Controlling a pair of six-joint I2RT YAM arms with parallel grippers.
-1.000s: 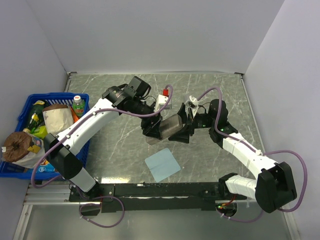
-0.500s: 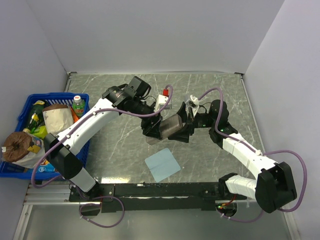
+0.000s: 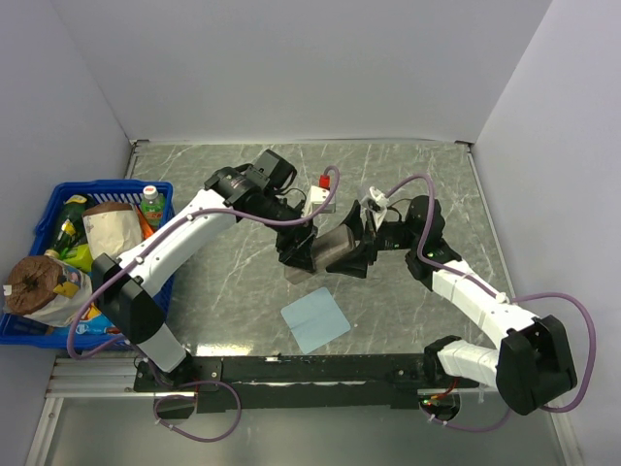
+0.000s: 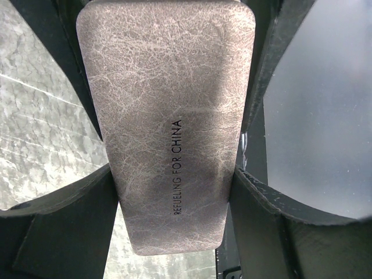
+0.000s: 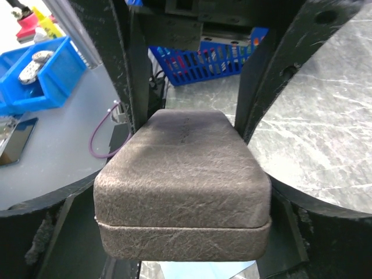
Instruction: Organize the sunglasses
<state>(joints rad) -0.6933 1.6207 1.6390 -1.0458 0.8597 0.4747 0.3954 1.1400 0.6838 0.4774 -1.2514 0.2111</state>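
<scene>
Grey-brown rectangular case (image 3: 337, 245) with a leather-look grain, lid closed, noted at the centre of the overhead frame, between my two tools. The left wrist view shows a line of small black print running along its lid.

My left tool (image 3: 310, 256) reaches in from the upper left of the overhead frame. Its fingers (image 4: 70, 209) press against both long sides of the case, so this tool is gripping the case. Veined stone shows beneath the case at the left edge of the left wrist view.

My right tool (image 3: 357, 254) reaches in from the right of the overhead frame and straddles the opposite end of the case. In the right wrist view its fingers (image 5: 46, 232) stand just beside the case on both sides. I cannot tell whether they clamp it or only flank it.

Sunglasses: not seen in any view. With the case closed, I cannot tell where they are.

Light blue square cloth (image 3: 315, 323) lies flat on the grey-green marbled table (image 3: 417, 175), below the case in the overhead frame and apart from it.

Blue plastic mesh basket (image 3: 160, 189) stands at the left edge of the overhead frame, filled with bags and bottles.
</scene>
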